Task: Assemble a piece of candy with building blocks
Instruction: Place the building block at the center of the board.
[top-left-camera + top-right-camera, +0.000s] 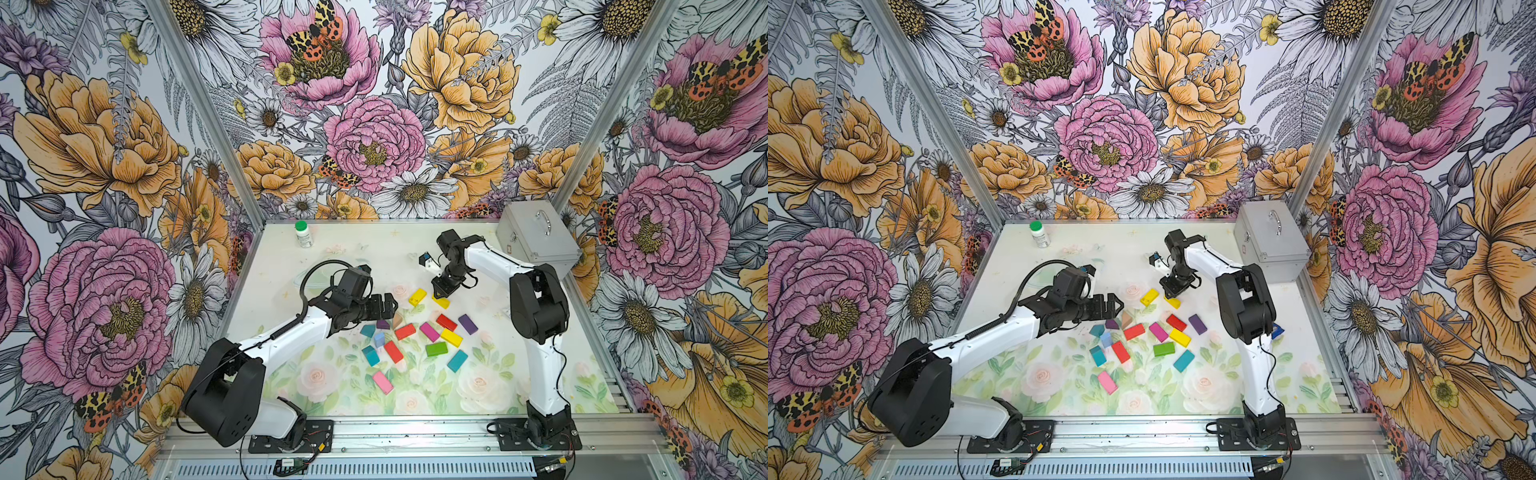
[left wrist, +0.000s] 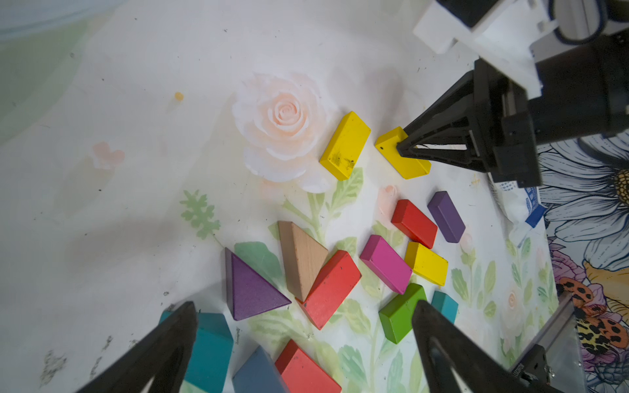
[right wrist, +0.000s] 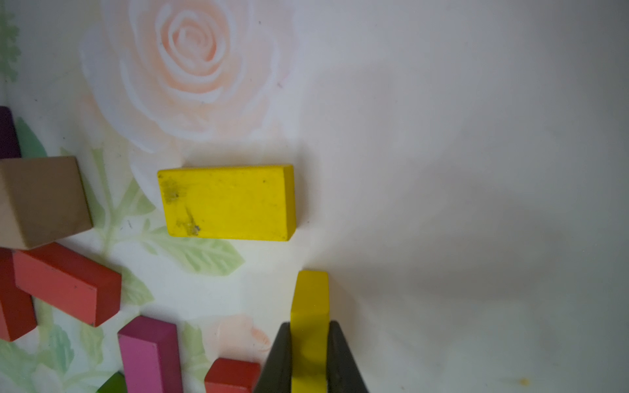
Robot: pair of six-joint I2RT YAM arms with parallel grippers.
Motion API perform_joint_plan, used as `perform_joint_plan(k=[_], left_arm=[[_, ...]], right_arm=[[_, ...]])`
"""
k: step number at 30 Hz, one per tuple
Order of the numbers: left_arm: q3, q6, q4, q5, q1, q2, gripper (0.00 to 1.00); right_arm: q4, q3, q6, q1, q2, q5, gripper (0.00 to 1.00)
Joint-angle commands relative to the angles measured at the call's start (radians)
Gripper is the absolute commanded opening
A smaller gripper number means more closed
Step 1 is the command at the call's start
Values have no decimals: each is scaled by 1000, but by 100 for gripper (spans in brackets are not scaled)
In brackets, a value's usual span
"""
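While the left claw (image 2: pixel 304 308) gapes, the right claw (image 3: pixel 309 327) pinches a smooth rectangular yellow brick (image 3: pixel 310 294).

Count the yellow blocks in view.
3. One yellow block is clamped in the right claw; another lies flat beside it; the third sits in the cluster beside the magenta block. Others could hide under the arms.

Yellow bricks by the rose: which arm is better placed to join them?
Right: right fingers hold one yellow brick beside the loose yellow brick; left fingers hang open over the pile.
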Motion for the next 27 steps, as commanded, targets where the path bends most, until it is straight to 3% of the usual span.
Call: perform_joint_plan(k=[1,27], left_arm=[[36,23,17,-10,-10,1,99],[73,24,17,9,-12,33,99]], right_arm=[[-4,22,-9,-12,27,2,0],[-2,31,-9,-55,4,2,0]])
